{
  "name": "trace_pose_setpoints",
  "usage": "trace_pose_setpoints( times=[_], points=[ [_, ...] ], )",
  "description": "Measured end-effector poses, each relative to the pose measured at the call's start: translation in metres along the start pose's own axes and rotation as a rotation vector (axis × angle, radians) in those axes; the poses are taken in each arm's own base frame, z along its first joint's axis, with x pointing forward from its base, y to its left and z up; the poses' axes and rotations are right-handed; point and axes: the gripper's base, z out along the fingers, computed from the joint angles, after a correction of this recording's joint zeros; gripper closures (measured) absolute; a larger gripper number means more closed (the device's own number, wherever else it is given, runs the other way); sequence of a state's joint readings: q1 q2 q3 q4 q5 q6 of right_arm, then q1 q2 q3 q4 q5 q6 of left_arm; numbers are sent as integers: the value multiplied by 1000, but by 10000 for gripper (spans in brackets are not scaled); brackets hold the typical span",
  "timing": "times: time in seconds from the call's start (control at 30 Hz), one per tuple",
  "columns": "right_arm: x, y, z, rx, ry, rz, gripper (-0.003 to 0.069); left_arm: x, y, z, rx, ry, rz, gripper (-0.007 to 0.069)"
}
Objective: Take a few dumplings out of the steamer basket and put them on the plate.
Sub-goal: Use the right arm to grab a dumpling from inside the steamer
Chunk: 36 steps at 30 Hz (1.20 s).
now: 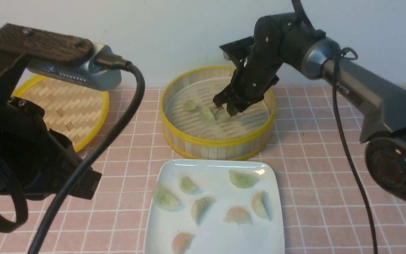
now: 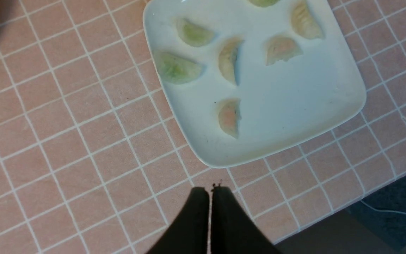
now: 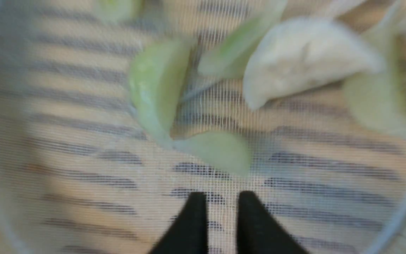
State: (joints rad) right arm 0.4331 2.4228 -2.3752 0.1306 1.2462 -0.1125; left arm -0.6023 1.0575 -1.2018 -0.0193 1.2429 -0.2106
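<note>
Right wrist view, right pincer (image 3: pixel 222 194) narrowly parted near dumplings (image 3: pixel 305 60), left wrist view, left pincer (image 2: pixel 210 189) closed

The only legible lettering is the word "PIPER"; it is printed in pale capitals, running lengthwise on the dark grey link of the right arm (image 1: pixel 365 92), just behind its silver joint collar.

Seven dumplings (image 1: pixel 203 208) dot the plate (image 1: pixel 245 240), its near right corner bare; basket (image 1: pixel 220 150) wall rings the right gripper (image 1: pixel 227 107), bench (image 1: pixel 312 148) open alongside.
</note>
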Motion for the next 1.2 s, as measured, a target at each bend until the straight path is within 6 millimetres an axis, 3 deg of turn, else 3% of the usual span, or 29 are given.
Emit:
trace_pose_setpoints(
  times=[0.1, 0.17, 0.3, 0.37, 0.57, 0.7, 0.83, 0.87, 0.97, 1.1, 1.2],
  points=[
    [-7, 6, -44, -14, -69, 14, 651, -1, 0, 1, 2, -10, 0, 631],
    [0, 12, -80, -41, -88, 26, 667, -1, 0, 1, 3, -12, 0, 631],
    [22, 18, -112, -48, -56, 22, 671, -1, 0, 1, 3, -13, 0, 631],
    [31, 17, -113, -38, -24, 12, 671, -1, 0, 1, 3, -13, 1, 631],
    [37, 12, -83, -9, 1, 5, 619, -1, 0, 1, 3, -13, 3, 631],
    [26, 6, -54, 17, -112, 4, 498, 0, 0, 1, 0, 0, 3, 631],
    [20, 0, -18, 43, -191, 2, 324, 2, 0, 0, -2, 9, 3, 631],
    [20, 0, -16, 42, -187, 3, 317, 2, 0, -1, -1, 7, 4, 631],
    [23, -5, 21, 59, -205, 4, 234, 4, 1, -4, 1, -5, 5, 631],
    [30, -8, 50, 69, -184, 9, 237, 6, 1, -9, 4, -20, 3, 631],
    [36, -11, 65, 87, -167, -6, 303, 8, 1, -13, 7, -34, 3, 631]
  ],
)
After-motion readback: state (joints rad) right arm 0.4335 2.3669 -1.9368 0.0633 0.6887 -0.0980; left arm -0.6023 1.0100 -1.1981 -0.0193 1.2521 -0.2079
